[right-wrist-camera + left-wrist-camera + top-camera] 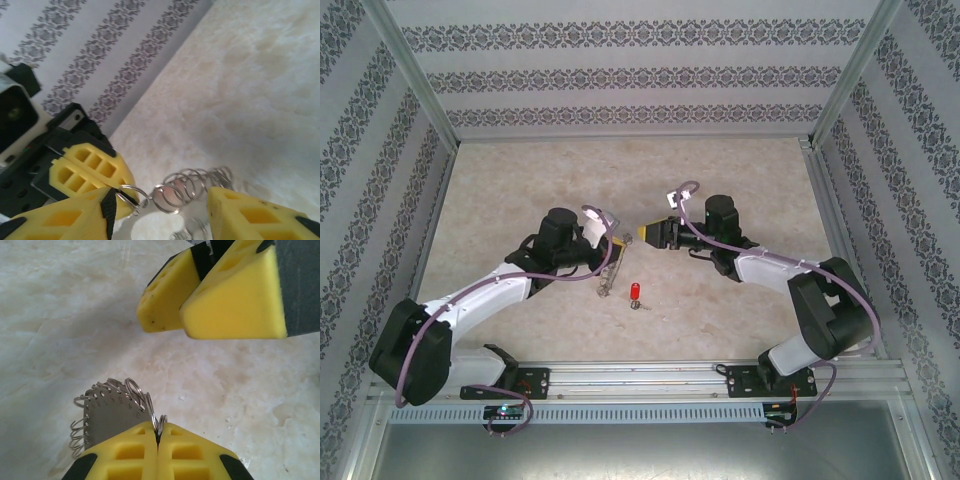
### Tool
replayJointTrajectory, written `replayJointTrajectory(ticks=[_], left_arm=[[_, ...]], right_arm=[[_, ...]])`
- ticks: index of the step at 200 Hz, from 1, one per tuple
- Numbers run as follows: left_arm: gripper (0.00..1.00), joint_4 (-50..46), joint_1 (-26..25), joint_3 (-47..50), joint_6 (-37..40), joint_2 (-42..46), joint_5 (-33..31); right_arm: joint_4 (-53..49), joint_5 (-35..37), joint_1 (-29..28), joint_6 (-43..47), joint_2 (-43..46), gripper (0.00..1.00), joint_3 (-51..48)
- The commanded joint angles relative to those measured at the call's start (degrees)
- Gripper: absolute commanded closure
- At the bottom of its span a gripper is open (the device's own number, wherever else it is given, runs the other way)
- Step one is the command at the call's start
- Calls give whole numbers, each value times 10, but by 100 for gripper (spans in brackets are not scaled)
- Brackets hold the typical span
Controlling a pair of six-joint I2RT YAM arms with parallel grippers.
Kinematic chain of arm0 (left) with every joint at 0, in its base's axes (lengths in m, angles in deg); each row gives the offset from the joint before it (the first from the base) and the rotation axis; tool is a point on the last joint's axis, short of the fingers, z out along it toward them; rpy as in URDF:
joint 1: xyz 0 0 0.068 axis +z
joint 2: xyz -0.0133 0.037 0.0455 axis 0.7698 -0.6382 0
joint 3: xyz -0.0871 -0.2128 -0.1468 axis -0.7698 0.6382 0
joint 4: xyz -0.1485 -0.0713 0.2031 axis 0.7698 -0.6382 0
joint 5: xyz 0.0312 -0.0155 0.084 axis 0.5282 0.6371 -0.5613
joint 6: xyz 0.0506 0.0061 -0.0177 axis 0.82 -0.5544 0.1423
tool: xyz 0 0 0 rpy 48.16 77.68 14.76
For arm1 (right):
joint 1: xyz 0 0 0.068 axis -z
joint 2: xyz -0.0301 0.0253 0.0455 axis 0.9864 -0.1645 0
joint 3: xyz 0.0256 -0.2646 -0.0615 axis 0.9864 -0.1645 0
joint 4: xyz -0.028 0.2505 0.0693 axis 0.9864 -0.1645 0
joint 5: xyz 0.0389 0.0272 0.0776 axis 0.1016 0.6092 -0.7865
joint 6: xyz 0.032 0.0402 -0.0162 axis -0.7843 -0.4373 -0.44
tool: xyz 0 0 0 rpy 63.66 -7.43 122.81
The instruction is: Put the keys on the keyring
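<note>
Between the left gripper's [157, 434] pressed-together yellow fingers, its wrist view shows one silvery loop pinched, with the flat grey keyring [107, 412], fringed with wire loops, just beyond the tips. The right wrist view shows the right gripper [160, 205] with its fingers apart and those loops between them. From above, the tiny red-headed key [635, 291] lies on the marbled beige table [750, 170], near both fingertips but touching neither.

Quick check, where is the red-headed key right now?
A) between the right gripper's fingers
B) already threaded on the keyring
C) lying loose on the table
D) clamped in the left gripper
C: the red-headed key lies by itself on the table, nearer the arm bases, while the left gripper is shut on the keyring.
</note>
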Motion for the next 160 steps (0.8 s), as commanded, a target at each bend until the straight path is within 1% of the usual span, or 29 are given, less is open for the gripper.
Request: replayJointTrajectory(ticks=[1, 15, 55, 146, 160], left_arm=[[100, 83, 20, 14, -34, 8, 68], [100, 90, 28, 15, -43, 3, 84], [100, 88, 31, 14, -42, -2, 96], [100, 88, 33, 18, -39, -4, 107], [100, 88, 33, 19, -39, -5, 107]], right_arm=[[103, -54, 0, -44, -23, 51, -6], [111, -58, -6, -50, -33, 53, -1], [133, -64, -19, -60, -50, 59, 3], [163, -81, -44, -76, -76, 63, 15], [164, -84, -45, -77, -76, 66, 16]])
